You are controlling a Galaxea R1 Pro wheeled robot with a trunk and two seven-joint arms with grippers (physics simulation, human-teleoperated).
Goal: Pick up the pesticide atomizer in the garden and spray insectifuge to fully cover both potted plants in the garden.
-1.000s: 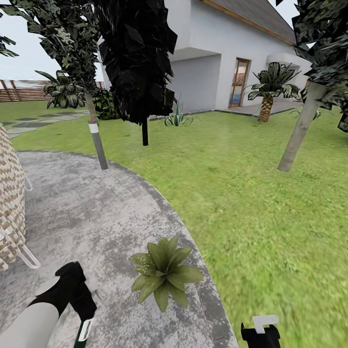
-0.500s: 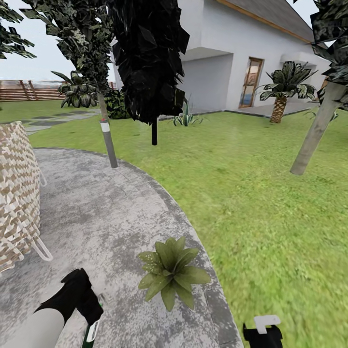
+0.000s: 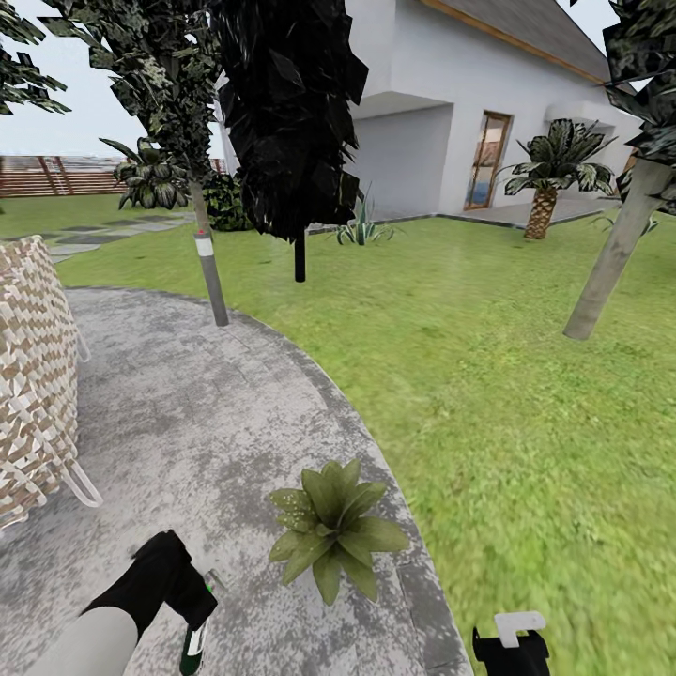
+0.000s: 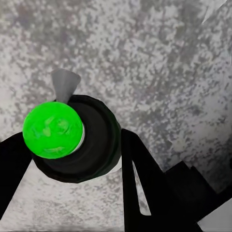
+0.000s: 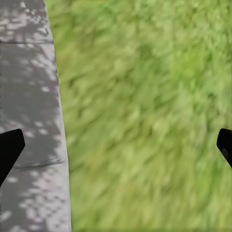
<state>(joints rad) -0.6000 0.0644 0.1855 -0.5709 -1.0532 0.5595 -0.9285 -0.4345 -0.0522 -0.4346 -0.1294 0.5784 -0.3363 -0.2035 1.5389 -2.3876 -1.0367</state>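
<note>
Since half a second ago my left pincer has slid a little toward the lower middle of the head view, carrying the pesticide atomizer with it; the rest of the scene sits where it did. At the far left edge of that view stands a woven wicker thing with white loops at its foot, resting on the grey speckled paving. Lower left, my left arm comes in from the corner, and its pincer is clamped on the atomizer, whose dark green body and white label band poke out below the black fingers, hanging over the paving. In the left wrist view the bottle's bright green end and black collar sit between my two dark fingers, which press against it on either side. Just right of that hand, low in the middle of the head view, one potted plant spreads its pointed green leaves near the curved edge of the paving. Beyond the edge lies the lawn. At the bottom right, my right pincer hangs over the grass close to the paving's border; in the right wrist view its fingertips sit at opposite edges of the frame, spread wide and holding nothing.
</note>
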